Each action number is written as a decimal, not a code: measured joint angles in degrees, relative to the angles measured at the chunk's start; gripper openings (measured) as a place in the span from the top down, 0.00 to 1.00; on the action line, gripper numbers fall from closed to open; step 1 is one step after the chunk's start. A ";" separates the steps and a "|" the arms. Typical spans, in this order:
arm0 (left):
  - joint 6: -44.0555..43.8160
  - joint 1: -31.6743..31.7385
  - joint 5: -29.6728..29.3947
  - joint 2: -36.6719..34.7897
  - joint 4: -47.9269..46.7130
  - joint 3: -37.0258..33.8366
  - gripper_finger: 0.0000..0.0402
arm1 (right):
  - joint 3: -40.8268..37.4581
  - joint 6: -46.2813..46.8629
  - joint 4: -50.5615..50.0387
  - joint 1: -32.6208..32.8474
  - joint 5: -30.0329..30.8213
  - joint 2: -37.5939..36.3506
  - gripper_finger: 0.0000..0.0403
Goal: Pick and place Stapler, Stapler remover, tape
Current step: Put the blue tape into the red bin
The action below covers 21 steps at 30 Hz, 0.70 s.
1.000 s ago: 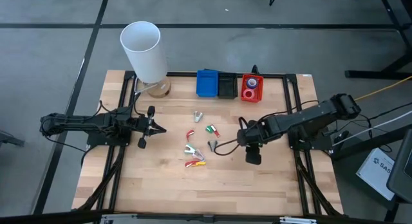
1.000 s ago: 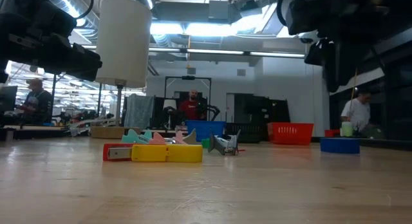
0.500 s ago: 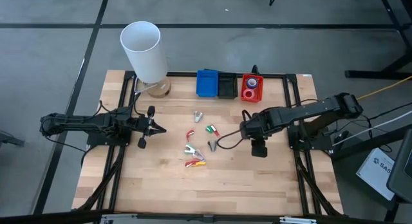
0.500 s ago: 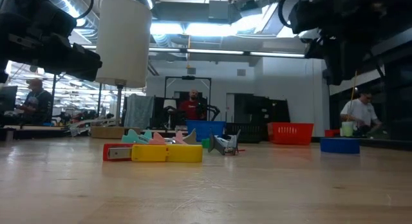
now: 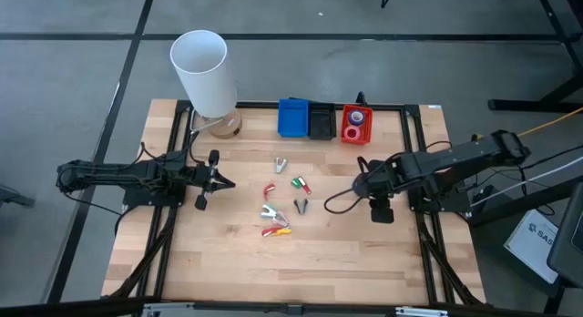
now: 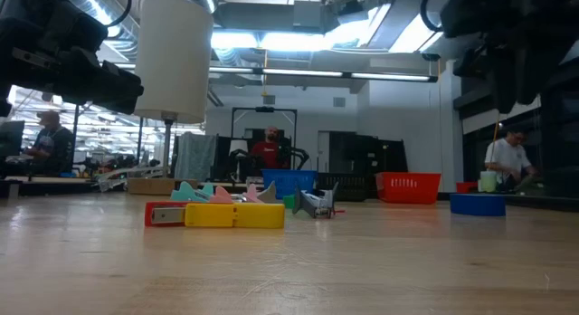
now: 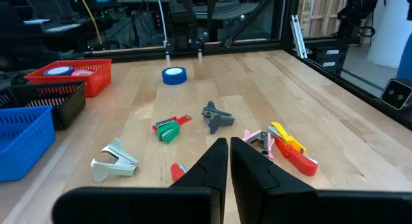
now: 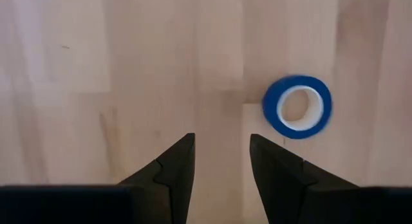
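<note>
R claw (image 8: 219,161) spread above worktop (image 5: 364,262).
Blue tape (image 8: 297,106) lies just beside; L claw (image 7: 228,161) pressed together, frame left.

blue tape (image 8: 297,106), red basket (image 7: 69,77)

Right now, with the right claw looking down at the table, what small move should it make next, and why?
Probably shift the right claw sideways until it straddles the blue ring-shaped tape roll. Its fingers stand apart over bare wood, with the roll lying flat off to one side.
</note>
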 joint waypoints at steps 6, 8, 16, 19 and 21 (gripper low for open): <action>0.00 0.02 0.00 0.00 -0.01 -0.01 0.96 | -4.97 6.14 3.64 -4.00 3.75 -0.66 0.63; 0.01 0.01 0.00 0.00 0.01 0.01 0.96 | -6.23 7.78 6.44 -6.15 3.74 -0.09 0.63; 0.00 0.02 0.00 0.00 0.01 -0.01 0.96 | -8.30 11.75 9.83 -13.33 -0.64 5.29 0.63; 0.02 0.02 0.00 0.02 0.00 -0.01 0.96 | -8.30 13.67 12.09 -14.81 -1.88 8.19 0.63; 0.00 0.02 0.00 0.00 0.00 0.00 0.96 | -8.27 13.76 13.57 -15.42 -1.91 10.08 0.63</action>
